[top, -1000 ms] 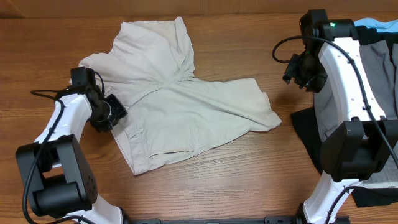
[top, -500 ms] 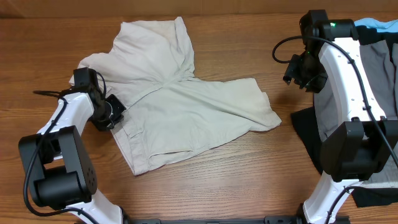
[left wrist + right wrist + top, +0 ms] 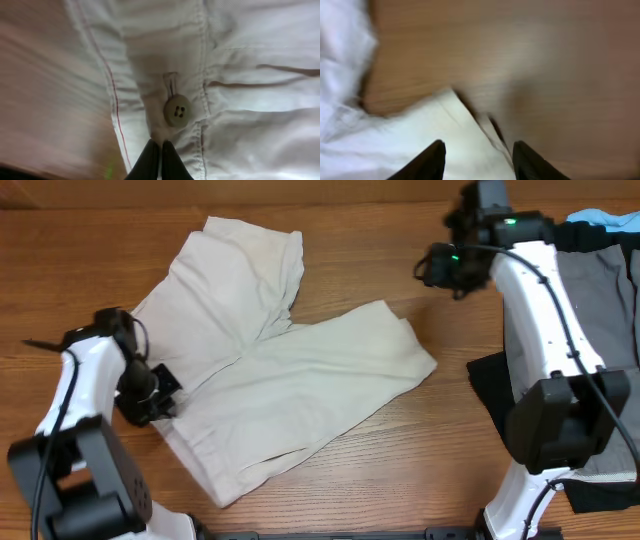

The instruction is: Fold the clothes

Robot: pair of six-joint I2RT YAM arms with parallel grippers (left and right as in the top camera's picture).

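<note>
A wooden table [image 3: 330,490] is spanning the view. At its right edge, 1 grey garment [image 3: 600,290] is lying near 1 black garment [image 3: 490,385], with a light blue cloth [image 3: 605,220] peeking out at the top.

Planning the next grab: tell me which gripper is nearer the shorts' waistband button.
Left. The left gripper is shut on the waistband beside the button; the right gripper hangs open over a leg hem, across the shorts.

The shorts [image 3: 270,370] lie on the table [image 3: 380,480], centre-left in the frame, with the waistband [image 3: 190,445] at lower left. The left gripper [image 3: 158,388] is on the waistband edge. The right gripper [image 3: 438,266] is at upper right, between the shorts and the garment pile [image 3: 600,300] at the right edge.
</note>
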